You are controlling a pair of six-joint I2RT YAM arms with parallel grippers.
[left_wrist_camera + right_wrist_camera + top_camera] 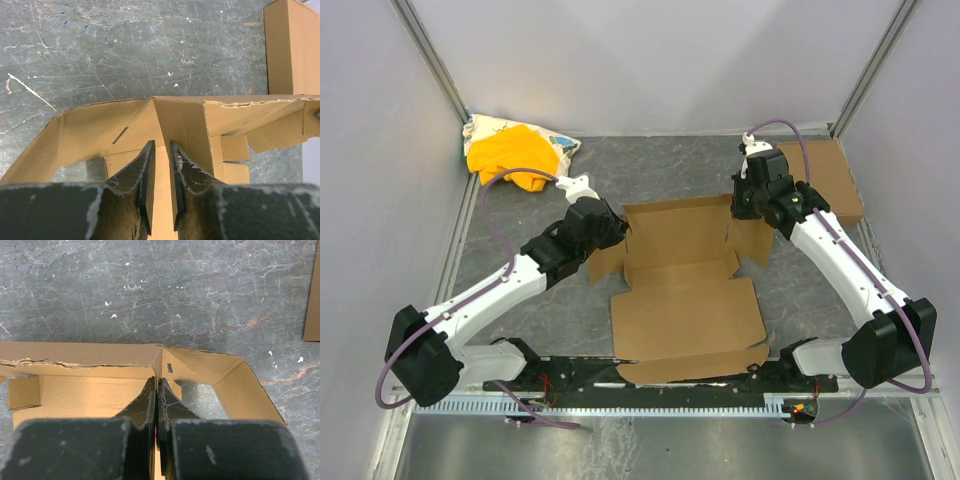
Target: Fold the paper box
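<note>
White arm links (480,295), black joints (570,235), purple cables (486,205); jaws black, scuffed, paint chipped grey.

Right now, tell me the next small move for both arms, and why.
Probably open the left gripper and back it off to re-grip its corner, while the right holds still. The left gripper's fingers are parted around one back corner, and only the right gripper seems to pinch a back corner of the paper box; its back wall stands, yet the tabs splay outward and the front lies flat.

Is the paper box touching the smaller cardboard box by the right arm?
Apart. The right wrist view shows a strip of bare grey table between the outer flap of the paper box and the smaller cardboard box at the right edge.
</note>
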